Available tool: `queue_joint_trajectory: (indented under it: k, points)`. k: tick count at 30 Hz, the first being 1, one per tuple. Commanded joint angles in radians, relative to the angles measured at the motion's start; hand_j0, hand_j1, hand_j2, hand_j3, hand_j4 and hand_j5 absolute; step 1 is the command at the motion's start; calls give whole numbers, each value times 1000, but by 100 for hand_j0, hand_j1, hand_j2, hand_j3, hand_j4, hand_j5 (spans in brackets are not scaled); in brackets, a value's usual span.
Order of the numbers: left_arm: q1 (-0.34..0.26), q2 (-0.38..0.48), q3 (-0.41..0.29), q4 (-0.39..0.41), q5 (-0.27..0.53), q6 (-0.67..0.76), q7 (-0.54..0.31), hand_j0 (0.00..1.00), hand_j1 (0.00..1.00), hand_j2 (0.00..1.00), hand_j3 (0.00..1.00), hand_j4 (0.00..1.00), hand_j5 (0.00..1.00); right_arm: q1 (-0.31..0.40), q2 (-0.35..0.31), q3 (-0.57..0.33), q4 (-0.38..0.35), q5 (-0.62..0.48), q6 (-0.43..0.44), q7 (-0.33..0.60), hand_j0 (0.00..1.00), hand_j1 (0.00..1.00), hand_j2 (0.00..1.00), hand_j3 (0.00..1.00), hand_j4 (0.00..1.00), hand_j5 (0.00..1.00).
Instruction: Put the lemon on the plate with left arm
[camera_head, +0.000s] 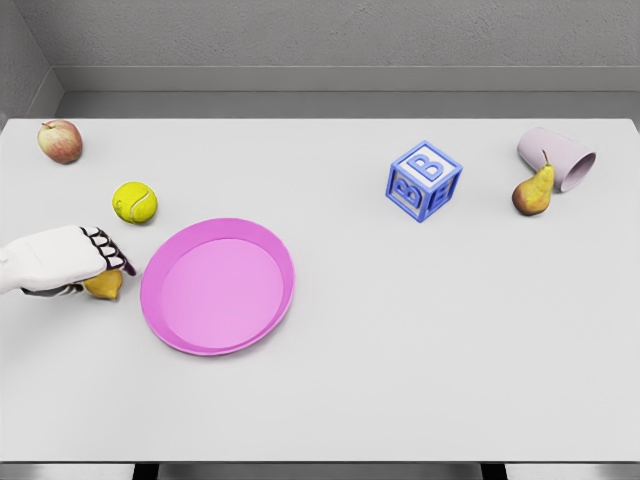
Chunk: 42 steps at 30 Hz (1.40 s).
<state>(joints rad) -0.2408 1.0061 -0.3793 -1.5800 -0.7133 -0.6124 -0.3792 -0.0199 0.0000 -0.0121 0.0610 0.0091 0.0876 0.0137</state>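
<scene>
Counting what's on the pale grey tabletop (400, 380): one round pink plastic plate (218, 287), one yellow lemon (106, 285), one yellow-green tennis ball (134, 202), one red apple (60, 141), one blue alphabet block with a B on it (424, 180), one brown-yellow pear (533, 191) and one pale lilac cup lying on its side (556, 158). So seven things, one of each.

The plate has nothing in it. The tipped cup's mouth faces right and a bit toward me, and I can't see inside it; the pear sits right up against it.

Only one arm shows: the white left hand (70, 260) comes in from the left edge, fingers curled down over the lemon, not gripping it yet. The lemon is mostly hidden under those fingers, just left of the plate's rim, on the table.
</scene>
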Motion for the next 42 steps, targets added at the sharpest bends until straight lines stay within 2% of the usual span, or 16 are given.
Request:
queue_joint_trajectory:
  k: [1,11,25,30,42]
  points:
    - [2,2,0,0,8,2,2,65,65,65,65,65,65,0,0,1,0,0,0,0,100,100,100,100,100,100]
    - [5,2,0,0,11,2,5,63,63,63,63,63,63,0,0,0,0,0,0,0,100,100,100,100,100,100]
    - [6,2,0,0,14,2,5,53,53,53,53,53,53,0,0,1,0,0,0,0,100,100,100,100,100,100]
    - [6,3,5,-5,15,2,5,53,53,53,53,53,53,0,0,0,-1,0,0,0,100,100,100,100,100,100]
    - [12,29,26,-29,81,2,5,50,50,50,50,50,50,0,0,1,-1,0,1,0,100,100,100,100,100,100]
